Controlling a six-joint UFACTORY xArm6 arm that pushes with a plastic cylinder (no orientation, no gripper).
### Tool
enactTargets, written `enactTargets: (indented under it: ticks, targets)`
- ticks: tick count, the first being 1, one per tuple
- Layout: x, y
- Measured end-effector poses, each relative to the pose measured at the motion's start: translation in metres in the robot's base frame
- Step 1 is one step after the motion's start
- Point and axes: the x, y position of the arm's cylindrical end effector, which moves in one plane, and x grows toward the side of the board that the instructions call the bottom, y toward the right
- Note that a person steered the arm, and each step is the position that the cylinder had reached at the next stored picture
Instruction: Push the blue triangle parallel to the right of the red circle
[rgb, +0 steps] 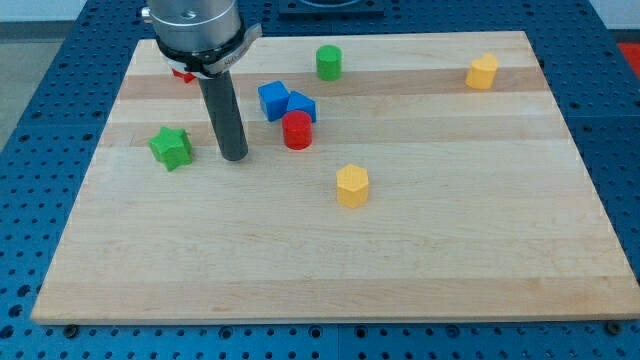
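The red circle (297, 131) stands a little left of the board's middle, toward the view's top. Two blue blocks sit just above it. One blue block (301, 106) touches the red circle's upper right side. The other blue block (273, 100) is at its upper left, touching the first. The one at the upper right is the triangle. My tip (234, 157) rests on the board to the left of the red circle, a short gap away, between it and the green star (171, 148).
A green cylinder (329, 62) stands near the top edge. A yellow block (352, 186) lies below and right of the red circle. An orange-yellow block (482, 72) sits at the top right. A red block (182, 73) is partly hidden behind the arm at top left.
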Motion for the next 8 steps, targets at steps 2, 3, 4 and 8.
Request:
enactTargets:
  ticks: [2,3,4,8]
  targets:
    - [-0.006,0.0]
    - [-0.033,0.015]
    - [-0.04,0.025]
    - [-0.088,0.067]
